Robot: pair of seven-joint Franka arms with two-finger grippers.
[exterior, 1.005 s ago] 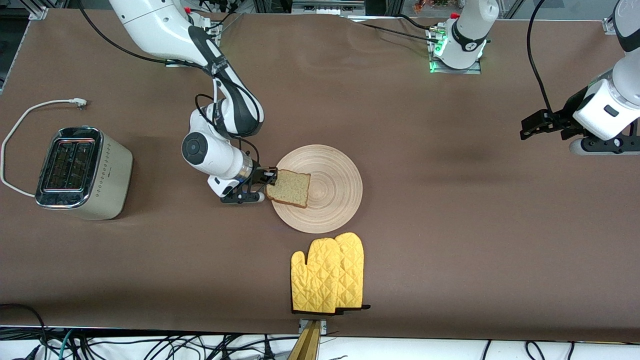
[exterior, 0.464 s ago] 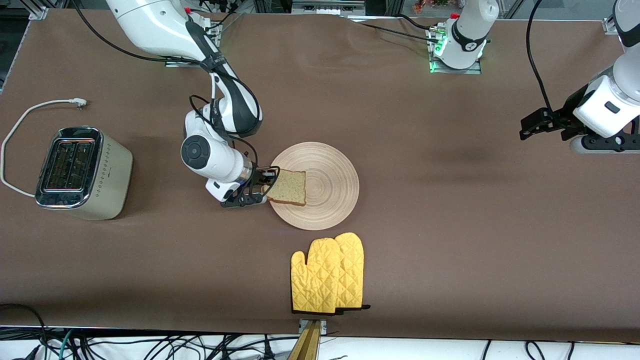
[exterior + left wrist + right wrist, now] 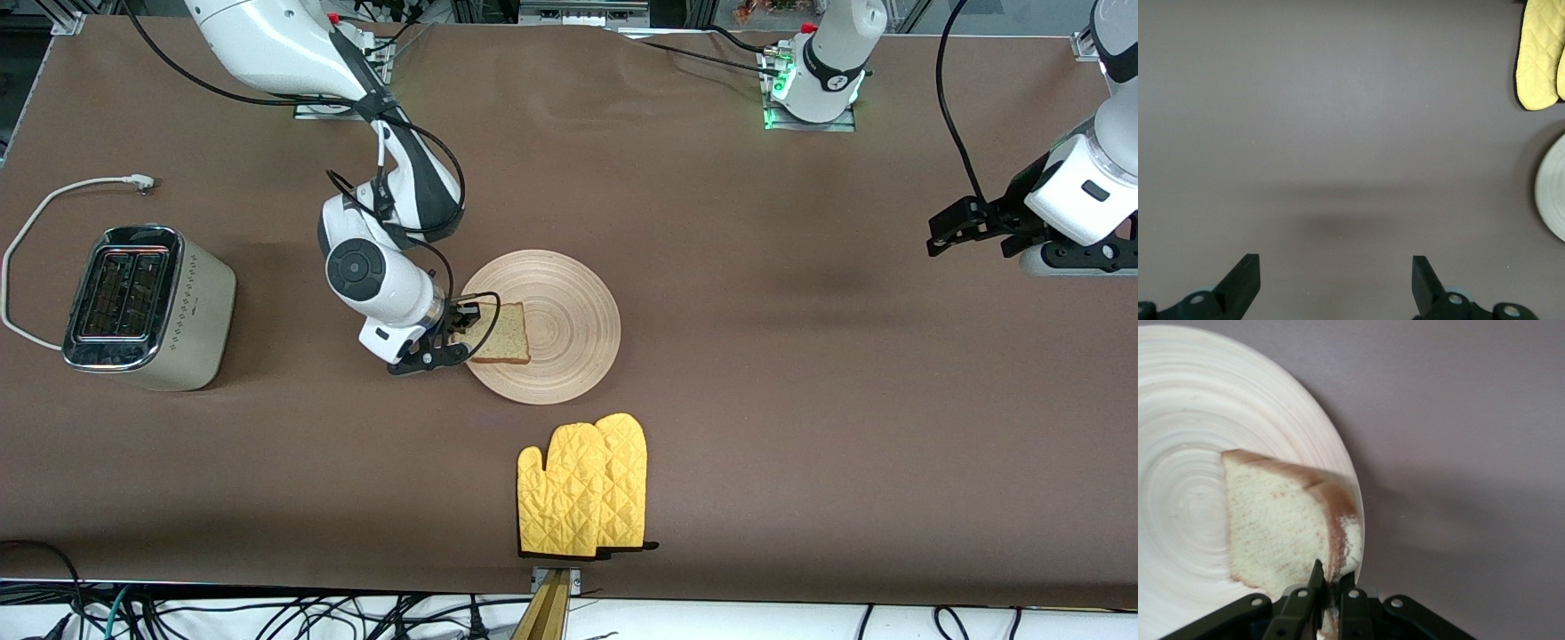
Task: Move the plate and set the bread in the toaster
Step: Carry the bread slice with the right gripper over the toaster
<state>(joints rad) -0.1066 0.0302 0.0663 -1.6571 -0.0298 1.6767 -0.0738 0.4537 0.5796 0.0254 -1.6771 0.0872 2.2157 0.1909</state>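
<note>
The bread (image 3: pixel 502 333) is pinched at its crust edge by my right gripper (image 3: pixel 464 331), which is shut on it. The slice leans over the plate (image 3: pixel 569 329), at the rim toward the right arm's end. In the right wrist view the bread (image 3: pixel 1278 520) sits between the shut fingers of the right gripper (image 3: pixel 1333 577), with the plate (image 3: pixel 1191 420) under it. The toaster (image 3: pixel 147 307) stands at the right arm's end of the table, slots up. My left gripper (image 3: pixel 935 236) waits open over bare table at the left arm's end, shown as the left gripper (image 3: pixel 1336 267) with nothing between its fingers.
A pair of yellow oven mitts (image 3: pixel 582 484) lies nearer to the front camera than the plate; the mitts (image 3: pixel 1541 53) and the plate's rim (image 3: pixel 1555 193) show in the left wrist view. The toaster's white cord (image 3: pixel 36 222) loops beside the toaster.
My right gripper has moved toward the toaster's end with the bread in it. The plate has slid the same way under it. The left arm has barely moved.
</note>
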